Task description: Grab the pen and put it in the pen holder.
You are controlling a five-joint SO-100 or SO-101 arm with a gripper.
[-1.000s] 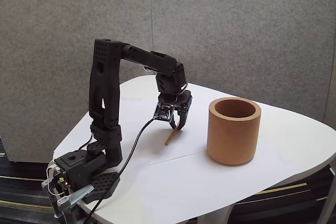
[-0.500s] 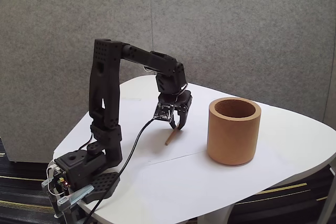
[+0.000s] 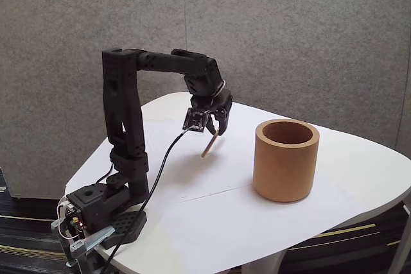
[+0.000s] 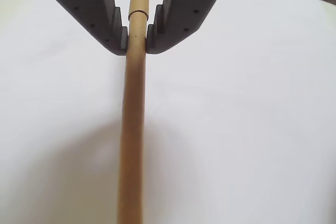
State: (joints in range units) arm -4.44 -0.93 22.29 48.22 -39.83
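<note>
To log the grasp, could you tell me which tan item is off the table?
The pen, the thin stick clamped in the gripper; the wide pen holder stands on the table.

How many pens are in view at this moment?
1. The pen is clamped near one end between the gripper fingers, hanging tilted above the table, left of the pen holder in the fixed view.

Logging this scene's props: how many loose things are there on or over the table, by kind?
Pen, held in the gripper above the table: 1
Pen holder, standing on the white table: 1
Total: 2
</note>
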